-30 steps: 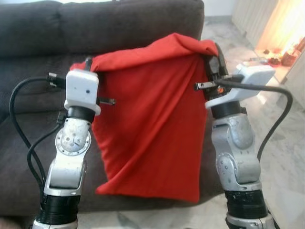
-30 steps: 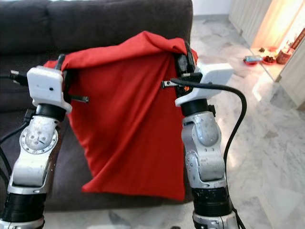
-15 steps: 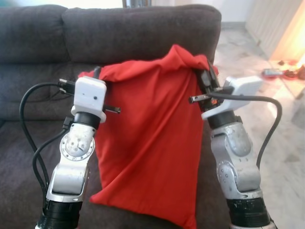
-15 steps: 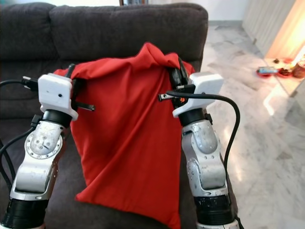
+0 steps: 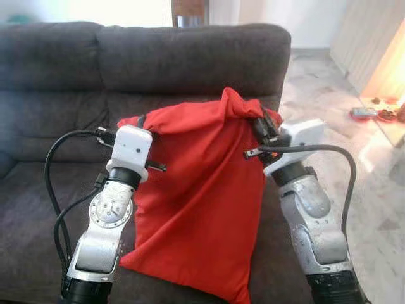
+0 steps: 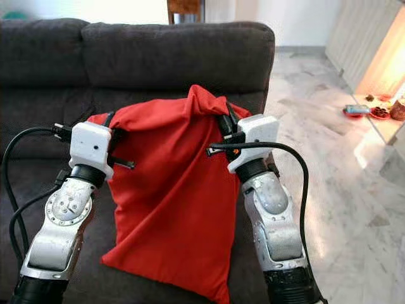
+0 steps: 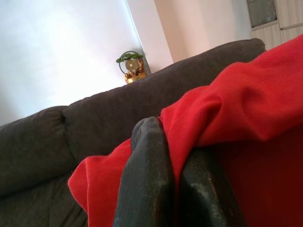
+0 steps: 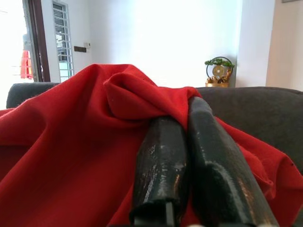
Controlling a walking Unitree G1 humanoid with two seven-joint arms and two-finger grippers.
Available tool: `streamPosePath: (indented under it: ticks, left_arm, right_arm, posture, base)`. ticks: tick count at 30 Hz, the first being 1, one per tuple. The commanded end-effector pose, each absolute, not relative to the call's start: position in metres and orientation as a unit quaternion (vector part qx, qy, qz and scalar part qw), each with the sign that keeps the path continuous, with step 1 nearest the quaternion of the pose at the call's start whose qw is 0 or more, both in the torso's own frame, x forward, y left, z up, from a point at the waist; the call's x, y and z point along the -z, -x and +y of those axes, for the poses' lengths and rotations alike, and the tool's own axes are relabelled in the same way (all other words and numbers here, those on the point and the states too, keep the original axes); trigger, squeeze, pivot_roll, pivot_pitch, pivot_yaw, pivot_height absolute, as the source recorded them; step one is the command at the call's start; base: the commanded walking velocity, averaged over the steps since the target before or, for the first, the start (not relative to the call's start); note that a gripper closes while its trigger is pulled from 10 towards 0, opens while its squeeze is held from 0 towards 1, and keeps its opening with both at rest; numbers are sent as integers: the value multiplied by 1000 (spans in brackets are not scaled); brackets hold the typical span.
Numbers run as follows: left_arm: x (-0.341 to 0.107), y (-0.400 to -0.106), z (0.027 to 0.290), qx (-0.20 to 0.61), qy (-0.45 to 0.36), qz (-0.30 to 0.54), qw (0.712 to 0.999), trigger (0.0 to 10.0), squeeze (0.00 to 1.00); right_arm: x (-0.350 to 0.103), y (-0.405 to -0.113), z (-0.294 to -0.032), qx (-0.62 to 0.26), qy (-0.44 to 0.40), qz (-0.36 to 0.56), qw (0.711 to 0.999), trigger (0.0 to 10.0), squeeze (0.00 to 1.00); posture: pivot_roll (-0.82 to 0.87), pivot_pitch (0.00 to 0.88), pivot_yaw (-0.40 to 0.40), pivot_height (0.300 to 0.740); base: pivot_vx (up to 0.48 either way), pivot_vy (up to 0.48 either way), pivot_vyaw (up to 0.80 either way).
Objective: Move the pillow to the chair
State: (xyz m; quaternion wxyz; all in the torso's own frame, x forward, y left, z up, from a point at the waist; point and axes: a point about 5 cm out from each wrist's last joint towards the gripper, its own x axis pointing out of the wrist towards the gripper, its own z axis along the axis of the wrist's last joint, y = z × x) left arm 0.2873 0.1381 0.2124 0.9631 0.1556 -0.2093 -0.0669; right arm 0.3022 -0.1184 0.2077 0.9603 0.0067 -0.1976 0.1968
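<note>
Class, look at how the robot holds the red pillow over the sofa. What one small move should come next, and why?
Probably lower both arms a little, then open. The left tool and right tool each pinch a top corner of the red pillow, whose bottom edge seems to reach the dark sofa seat.

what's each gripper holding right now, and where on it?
Both hold the red pillow: left gripper pinches its upper left corner, right gripper its bunched upper right corner.
</note>
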Motion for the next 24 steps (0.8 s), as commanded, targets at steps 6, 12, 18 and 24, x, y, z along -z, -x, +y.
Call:
streamPosePath:
  ticks: [6, 12, 18, 24]
  left_arm:
    - [-221, -288, 137, 65, -159, -234, 957, 10000, 0]
    - [-222, -287, 137, 62, -158, -238, 956, 10000, 0]
    - [-222, -286, 135, 63, -157, -238, 956, 10000, 0]
    - [-221, -286, 140, 56, -161, -239, 956, 10000, 0]
  right_arm:
    - [-251, -298, -104, -226, -10, -286, 931, 10000, 0]
    - [-277, -290, -88, -267, -16, -333, 904, 10000, 0]
    - [-266, -292, -87, -275, -13, -315, 909, 10000, 0]
    - [-276, -283, -75, -310, -29, -328, 892, 10000, 0]
  posture:
    - [-7, 65, 0, 740]
    - [-7, 66, -2, 740]
    - [-4, 66, -6, 740]
    - [-8, 65, -6, 740]
  base:
    - [0, 0, 0]
    - [0, 0, 0]
    - [0, 0, 0]
    - [0, 0, 0]
